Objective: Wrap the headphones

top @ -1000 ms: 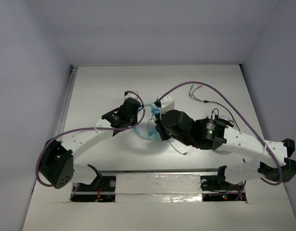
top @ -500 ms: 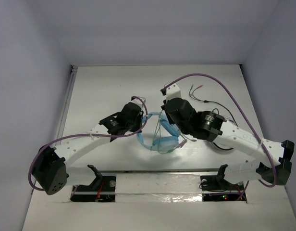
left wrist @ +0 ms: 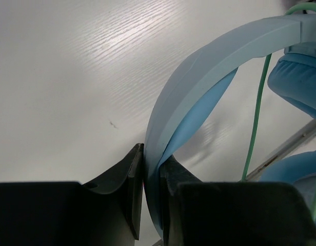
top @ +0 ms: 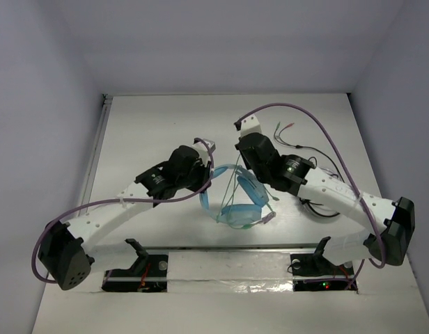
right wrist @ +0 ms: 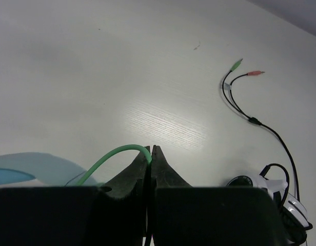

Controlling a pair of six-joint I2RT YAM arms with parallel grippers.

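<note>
The headphones (top: 239, 214) are out in the open now, where a second ago they were bunched up and half hidden under the right arm. They hang between the two arms, over the white table (top: 152, 132) towards its near edge. The left gripper (top: 204, 169) is clamped on the pale blue headband (left wrist: 199, 72); from its wrist view the two black fingers (left wrist: 132, 174) squeeze the band from either side, and both padded ear cups (left wrist: 296, 77) dangle off to the right. The right arm has swung away from the near edge and up towards the far side, uncovering the whole arc of the band. The right gripper (top: 239, 163) is pinched tight on the thin green cable (right wrist: 112, 156), jaws pressed together with the cable looping out to the left of the tips, above the table. From overhead that cable (top: 230, 188) runs down from the right gripper to the ear cups in a couple of slack strands. The left arm's shoulder has drifted further left and nearer too. Off to the right a black cable (right wrist: 240, 105) with a green and a red plug lies flat on the table, well apart from the headphones.
</note>
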